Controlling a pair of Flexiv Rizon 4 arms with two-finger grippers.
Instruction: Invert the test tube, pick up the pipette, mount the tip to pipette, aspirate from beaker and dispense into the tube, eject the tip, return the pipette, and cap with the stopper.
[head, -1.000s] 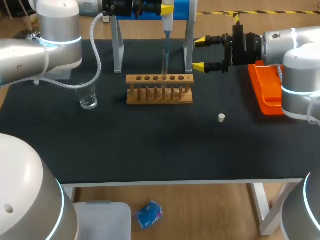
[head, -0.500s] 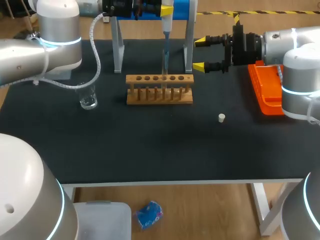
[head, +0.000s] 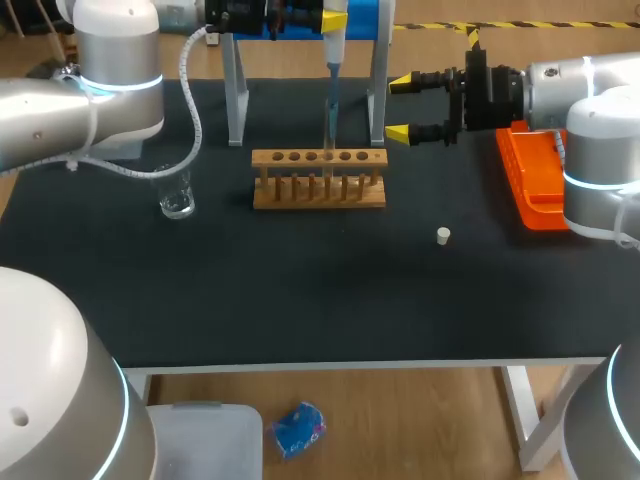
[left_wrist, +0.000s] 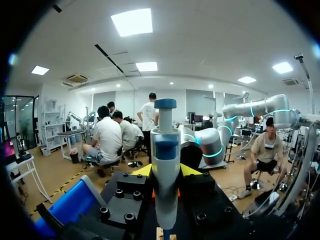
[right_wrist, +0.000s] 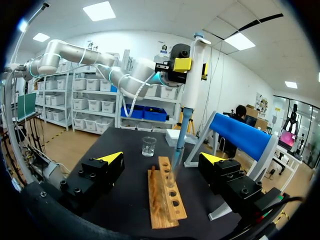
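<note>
L gripper (head: 333, 20) jaws pinching pipette (head: 335, 50) by its upper body. Pipette hangs upright, long axis vertical. Its tip (right_wrist: 178, 155) points straight down at the test tube (head: 327, 140), which stands in the wooden rack (head: 318, 190) near the far edge of the desk (head: 300, 300), about midway along. Tip & tube look in line, tip at or in the tube mouth; depth can't tell. Tube: clear, thin, upright, mouth up; liquid level not readable. R gripper (head: 400, 108) jaws spread, empty, hovering just off the rack's right end, pointing sideways at it. Stopper (head: 443, 235), small & white, lies loose btw rack and desk's right edge, nearer R gripper. Likely step: dispensing.
</note>
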